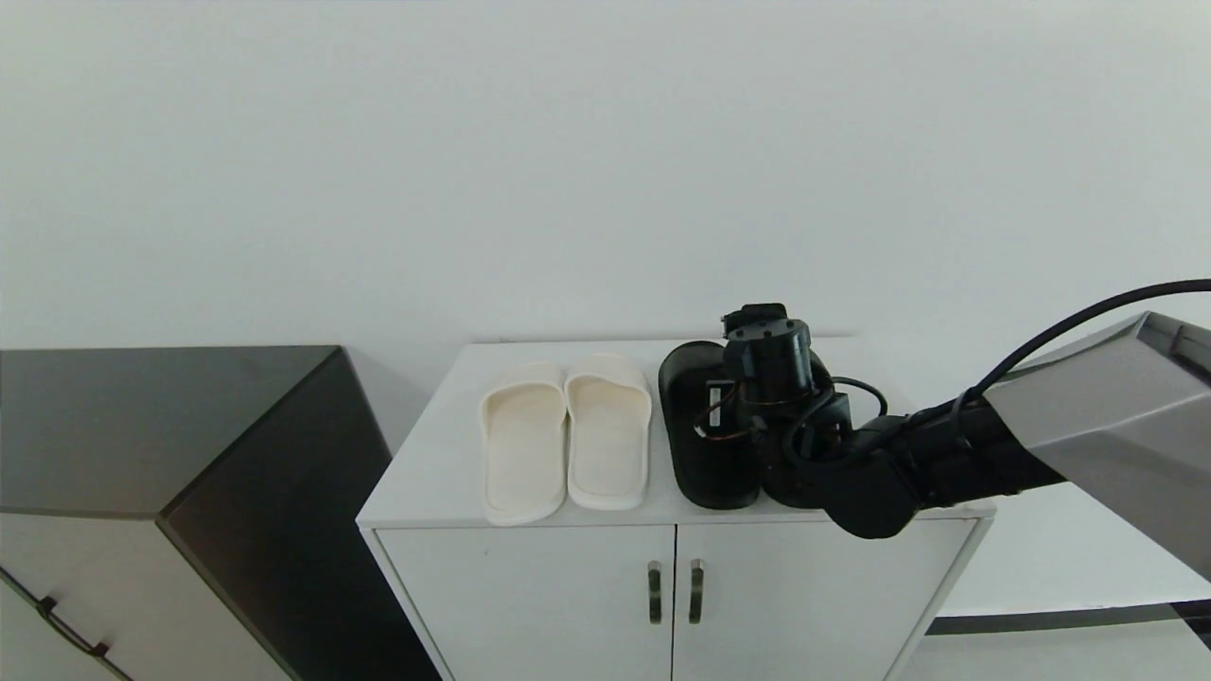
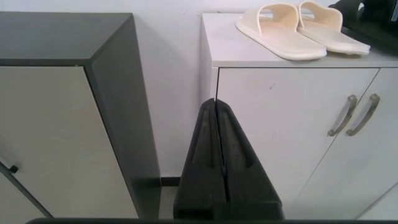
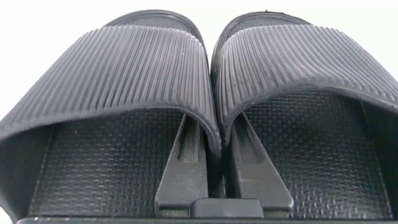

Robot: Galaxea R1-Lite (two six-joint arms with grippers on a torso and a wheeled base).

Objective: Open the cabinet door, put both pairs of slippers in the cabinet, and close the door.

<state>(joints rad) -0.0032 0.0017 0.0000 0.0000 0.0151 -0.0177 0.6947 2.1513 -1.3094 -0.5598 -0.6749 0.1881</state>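
**While the doors stay shut, the right gripper pinches the black slippers**

Where the black slippers [image 1: 705, 445] sit is just right of the middle of the head view. They lie side by side on top of the white cabinet [image 1: 435, 473], with their toes toward the wall [image 1: 605, 170]. The right gripper [image 3: 213, 121] is down on them. One finger is inside each slipper. The inner sides of the two slippers are squeezed together between the fingers, so the gripper is holding both at once. The right arm [image 1: 946, 454] comes in from the right edge of the head view.

Just beside the black pair, a bit left of the middle, lie the white slippers [image 1: 565, 440]. They are side by side on the same top, with their heels near the front edge.

Under the slippers, both doors [image 1: 530, 605] of the white cabinet are closed. Two grey handles [image 1: 653, 591] stand upright next to each other where the doors meet, at the bottom middle of the head view.

The left gripper [image 2: 216, 109] is low down, in front of the white cabinet's left corner. Its fingers are pressed flat together with nothing between them.

At the lower left of the head view stands a dark cabinet [image 1: 170, 426]. It is near the white one, with a gap between them.
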